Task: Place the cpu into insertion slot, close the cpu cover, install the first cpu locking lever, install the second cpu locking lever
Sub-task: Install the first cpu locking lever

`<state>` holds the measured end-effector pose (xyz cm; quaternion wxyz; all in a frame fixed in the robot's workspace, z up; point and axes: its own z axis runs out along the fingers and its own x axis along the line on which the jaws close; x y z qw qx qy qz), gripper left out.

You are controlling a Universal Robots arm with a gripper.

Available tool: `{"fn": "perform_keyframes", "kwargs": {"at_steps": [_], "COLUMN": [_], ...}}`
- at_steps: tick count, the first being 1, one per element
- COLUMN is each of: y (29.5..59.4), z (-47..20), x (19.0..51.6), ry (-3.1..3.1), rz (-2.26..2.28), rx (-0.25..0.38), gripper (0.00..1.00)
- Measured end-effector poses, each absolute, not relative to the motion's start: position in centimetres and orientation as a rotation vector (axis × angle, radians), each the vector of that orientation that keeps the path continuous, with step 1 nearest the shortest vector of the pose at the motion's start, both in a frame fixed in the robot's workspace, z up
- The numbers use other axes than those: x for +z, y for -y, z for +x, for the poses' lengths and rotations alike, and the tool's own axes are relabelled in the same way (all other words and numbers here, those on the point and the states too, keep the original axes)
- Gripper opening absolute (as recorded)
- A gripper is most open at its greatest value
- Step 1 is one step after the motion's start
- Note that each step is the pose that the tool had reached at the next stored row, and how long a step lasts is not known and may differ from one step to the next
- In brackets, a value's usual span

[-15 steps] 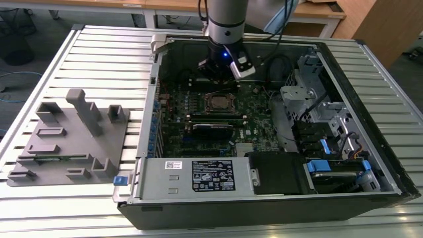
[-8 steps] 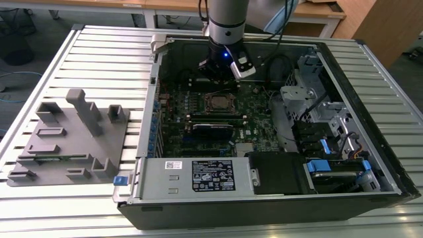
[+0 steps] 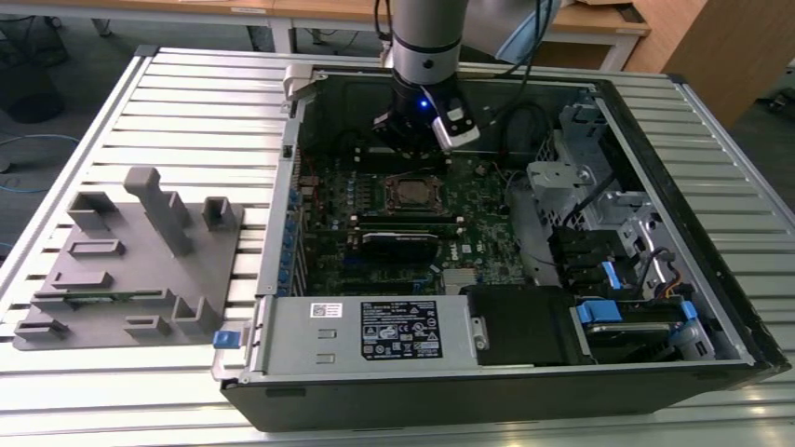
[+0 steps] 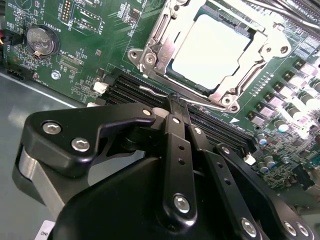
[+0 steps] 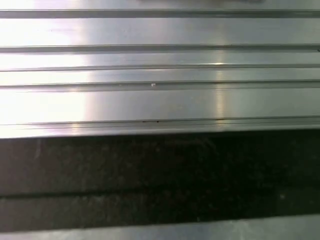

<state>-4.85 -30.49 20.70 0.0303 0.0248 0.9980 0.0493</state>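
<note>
Placement: the cpu (image 4: 210, 47) sits flat in the slot (image 4: 145, 59), with the cover (image 4: 252, 55) lowered over it as a frame, so seating and cover-closing appear done. The case (image 3: 695, 372) lies open-side up on the table (image 3: 186, 102), nearer the exterior view's right edge, which gives access to the board (image 4: 90, 60) from above.

A thin wire lever (image 4: 152, 90) lies along the socket's far side. Whether it is latched cannot be told.

Arm pose: it descends from the table's far edge, wrist roughly vertical. The gripper (image 4: 176, 100) is low inside the case, just beside the socket, jaws drawn together, tips at the lever's end. Whether they pinch the lever or merely touch it is not clear
</note>
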Motion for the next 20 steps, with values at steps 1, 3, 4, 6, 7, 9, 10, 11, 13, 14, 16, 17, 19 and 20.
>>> {"fn": "perform_keyframes", "kwargs": {"at_steps": [1,3,4,6,7,9,10,11,13,14,16,17,19,20], "y": [30.49,30.46,30.45,30.41,30.39,30.35,30.34,30.32,30.32,30.31,30.31,30.31,30.31,30.31], "z": [-4.85,-4.85,-4.84,-4.83,-4.83,-4.82,-4.82,-4.81,-4.79,-4.77,-4.71,-4.68,-4.64,-4.62], "x": [20.69,20.66,20.64,20.62,20.61,20.60,20.59,20.58,20.57,20.56,20.52,20.50,20.46,20.43], "ry": [-3.076,-3.076,-3.076,-3.076,-3.076,-3.076,-3.076,-3.076,-3.076,-3.076,-3.076,-3.076,-3.076,-3.076], "rz": [0.078,0.081,0.081,0.082,0.082,0.082,0.082,0.082,0.082,0.082,0.082,0.082,0.082,0.082], "rx": [0.152,0.152,0.152,0.152,0.152,0.152,0.152,0.152,0.152,0.152,0.152,0.152,0.152,0.152], "gripper": [0.11,0.11,0.11,0.11,0.11,0.11,0.11,0.11,0.11,0.11,0.11,0.11,0.11,0.11]}}
